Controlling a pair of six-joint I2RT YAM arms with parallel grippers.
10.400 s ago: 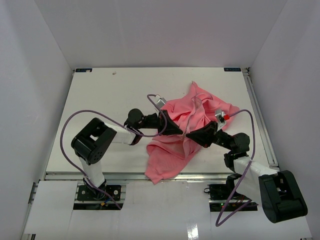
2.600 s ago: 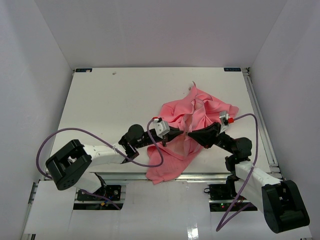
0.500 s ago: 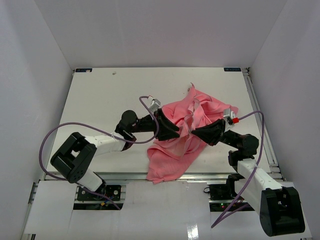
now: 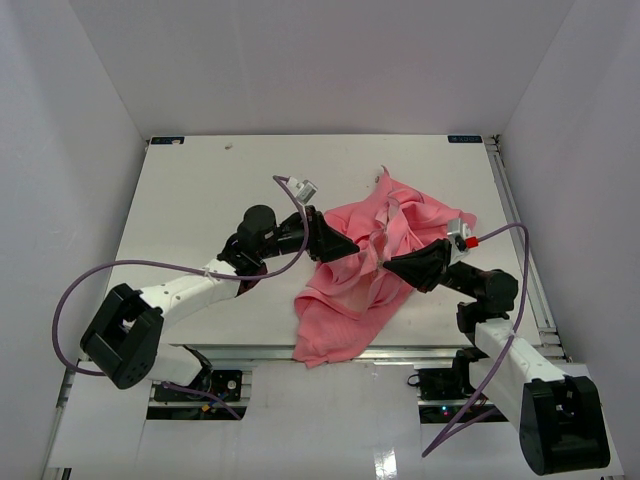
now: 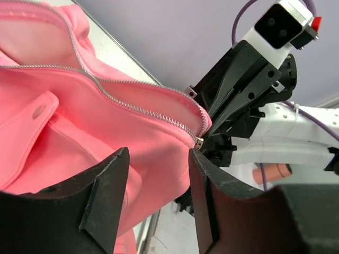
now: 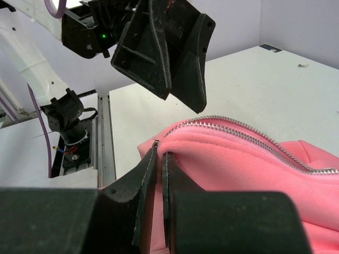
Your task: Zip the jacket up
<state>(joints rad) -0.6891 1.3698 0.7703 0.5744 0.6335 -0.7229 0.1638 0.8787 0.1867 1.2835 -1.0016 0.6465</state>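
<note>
The salmon-pink jacket (image 4: 420,220) lies crumpled on the right half of the white table (image 4: 210,190), with one part hanging over the front edge. My right gripper (image 6: 160,152) is shut on the jacket's (image 6: 238,169) edge at the end of the silver zipper teeth (image 6: 249,132). Facing it from the left, my left gripper (image 5: 158,154) is open; the lifted fold of the jacket (image 5: 106,127) and its zipper row (image 5: 137,108) sit in front of and between its fingers, unclamped. From above, the left gripper (image 4: 348,251) and the right gripper (image 4: 390,266) point at each other across the fold.
White walls close in the table on three sides. A metal rail (image 4: 240,352) runs along the front edge above both arm bases. Purple cables (image 4: 130,268) loop off each arm. A metal strip (image 4: 515,230) borders the table's right side.
The left arm has swung its elbow outward and its wrist has shifted up and slightly left, drawing the gripper a little back from the fold. The right gripper still holds the jacket edge in place.
</note>
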